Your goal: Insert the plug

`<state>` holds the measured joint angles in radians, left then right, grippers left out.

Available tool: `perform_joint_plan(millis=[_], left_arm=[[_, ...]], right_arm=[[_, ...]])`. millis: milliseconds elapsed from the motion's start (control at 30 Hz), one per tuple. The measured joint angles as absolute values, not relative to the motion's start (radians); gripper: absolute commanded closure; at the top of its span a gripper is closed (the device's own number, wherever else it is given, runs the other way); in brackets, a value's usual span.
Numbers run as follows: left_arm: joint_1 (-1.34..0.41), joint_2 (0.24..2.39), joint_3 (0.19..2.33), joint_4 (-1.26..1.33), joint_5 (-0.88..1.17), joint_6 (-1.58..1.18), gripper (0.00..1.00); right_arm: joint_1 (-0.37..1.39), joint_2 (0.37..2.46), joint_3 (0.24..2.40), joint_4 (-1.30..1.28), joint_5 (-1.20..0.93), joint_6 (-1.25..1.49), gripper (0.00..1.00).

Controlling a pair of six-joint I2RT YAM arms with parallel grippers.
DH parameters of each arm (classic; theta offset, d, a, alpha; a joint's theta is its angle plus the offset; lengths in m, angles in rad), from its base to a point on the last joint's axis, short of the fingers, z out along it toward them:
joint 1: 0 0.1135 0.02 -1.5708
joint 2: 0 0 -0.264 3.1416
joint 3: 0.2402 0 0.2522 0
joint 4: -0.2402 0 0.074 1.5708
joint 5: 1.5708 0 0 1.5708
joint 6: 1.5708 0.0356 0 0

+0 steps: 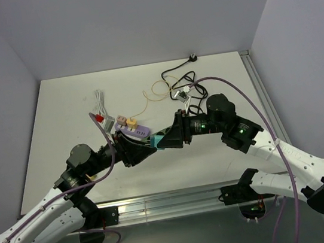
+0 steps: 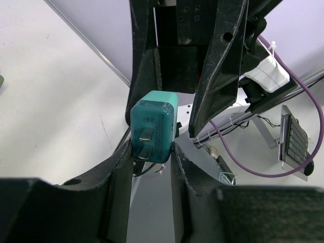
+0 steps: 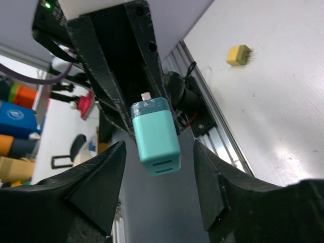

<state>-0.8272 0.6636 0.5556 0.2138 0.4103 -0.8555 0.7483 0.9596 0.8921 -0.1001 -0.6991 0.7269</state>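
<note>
The teal plug [image 1: 159,140] is held in the air between my two grippers, above the table's near middle. My left gripper [image 2: 151,154] is shut on its pronged end; two metal prongs on the plug [image 2: 152,126] face the left wrist camera. My right gripper [image 3: 157,169] is open, its fingers [image 3: 104,174] standing apart on either side of the plug's [image 3: 156,135] end with two slots, not touching it. In the top view the left gripper [image 1: 148,149] and right gripper [image 1: 169,137] point at each other. A lilac power strip [image 1: 137,131] lies just behind them.
Two tan plugs [image 1: 127,123] sit at the strip's left end, beside a white cable [image 1: 100,101] and a red piece [image 1: 97,118]. A black cable [image 1: 178,72] and thin yellow wire [image 1: 156,91] lie at the back. A yellow connector [image 3: 239,54] lies on the table.
</note>
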Motion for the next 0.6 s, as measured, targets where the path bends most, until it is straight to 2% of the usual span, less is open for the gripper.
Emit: perform_joint_plan(millis=[433, 533, 567, 600], left_arm=[[-0.827, 0.664, 0.543, 0.258, 0.387, -0.889, 1.00], [-0.827, 0.664, 0.543, 0.276, 0.382, -0.904, 1.00], [-0.827, 0.664, 0.543, 0.282, 0.381, -0.908, 1.00], [-0.827, 0.664, 0.543, 0.286, 0.380, -0.920, 1.00]], right_arm=[[0.780, 0.952, 0.839, 0.068, -0.633, 0.865, 0.48], [0.793, 0.960, 0.836, 0.088, -0.609, 0.876, 0.60], [0.796, 0.961, 0.836, 0.090, -0.600, 0.878, 0.77], [0.797, 0.961, 0.836, 0.095, -0.595, 0.873, 0.89]])
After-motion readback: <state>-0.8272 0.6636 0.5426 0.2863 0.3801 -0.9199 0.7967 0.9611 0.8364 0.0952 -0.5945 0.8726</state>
